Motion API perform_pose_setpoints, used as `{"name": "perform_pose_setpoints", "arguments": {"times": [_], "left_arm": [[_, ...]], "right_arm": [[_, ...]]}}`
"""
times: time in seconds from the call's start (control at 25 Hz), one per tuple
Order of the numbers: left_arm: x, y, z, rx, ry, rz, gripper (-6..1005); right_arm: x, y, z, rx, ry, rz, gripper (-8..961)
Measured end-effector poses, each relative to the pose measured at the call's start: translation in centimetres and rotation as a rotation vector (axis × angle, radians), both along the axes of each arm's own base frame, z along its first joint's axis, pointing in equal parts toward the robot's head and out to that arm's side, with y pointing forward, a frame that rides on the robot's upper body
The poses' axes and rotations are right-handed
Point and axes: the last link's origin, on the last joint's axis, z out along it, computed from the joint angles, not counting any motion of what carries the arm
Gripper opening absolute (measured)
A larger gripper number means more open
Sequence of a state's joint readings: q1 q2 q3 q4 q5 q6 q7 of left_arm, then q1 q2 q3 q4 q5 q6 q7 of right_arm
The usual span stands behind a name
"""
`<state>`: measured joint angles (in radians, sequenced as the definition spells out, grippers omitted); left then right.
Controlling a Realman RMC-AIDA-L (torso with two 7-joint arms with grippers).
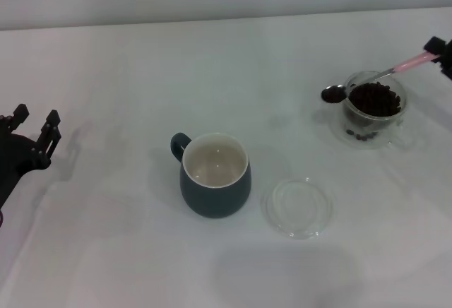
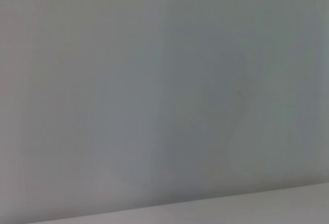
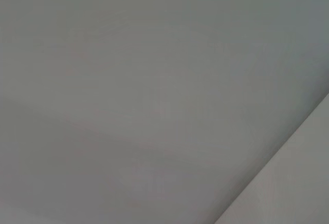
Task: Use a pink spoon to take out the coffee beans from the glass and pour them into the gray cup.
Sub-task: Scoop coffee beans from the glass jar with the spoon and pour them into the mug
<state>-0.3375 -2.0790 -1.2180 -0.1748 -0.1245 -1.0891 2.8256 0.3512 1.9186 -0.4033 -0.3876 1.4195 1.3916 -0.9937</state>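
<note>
Coffee beans (image 1: 334, 95) fill the bowl of the pink spoon (image 1: 374, 78), held just past the rim of the glass (image 1: 372, 110) on the side toward the gray cup (image 1: 215, 174). Right hand (image 1: 439, 54) pinches the handle tip. Any tilt could spill beans onto the table (image 1: 127, 75) on the long carry. The spoon lies nearly level, bowl toward the robot's left. Left hand (image 1: 35, 126) hangs spread, parked.

Pink spoon (image 1: 374, 78) carries coffee beans (image 1: 333, 95) beside the glass (image 1: 373, 110); gray cup (image 1: 215, 174) upright.
</note>
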Motion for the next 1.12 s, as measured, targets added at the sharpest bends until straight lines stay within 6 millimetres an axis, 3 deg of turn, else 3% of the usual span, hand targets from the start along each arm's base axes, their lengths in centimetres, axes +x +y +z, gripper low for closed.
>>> {"name": "perform_pose_setpoints", "arguments": {"times": [0.56, 1.12], "left_arm": [[-0.2, -0.3, -0.1, -0.005, 0.001, 0.005, 522], [-0.4, -0.4, -0.1, -0.008, 0.007, 0.012, 522]], "right_arm": [[-4.0, 0.8, -4.5, -0.088, 0.057, 0.139, 143], [-6.8, 1.3, -8.4, -0.196, 0.098, 0.223, 143]]}}
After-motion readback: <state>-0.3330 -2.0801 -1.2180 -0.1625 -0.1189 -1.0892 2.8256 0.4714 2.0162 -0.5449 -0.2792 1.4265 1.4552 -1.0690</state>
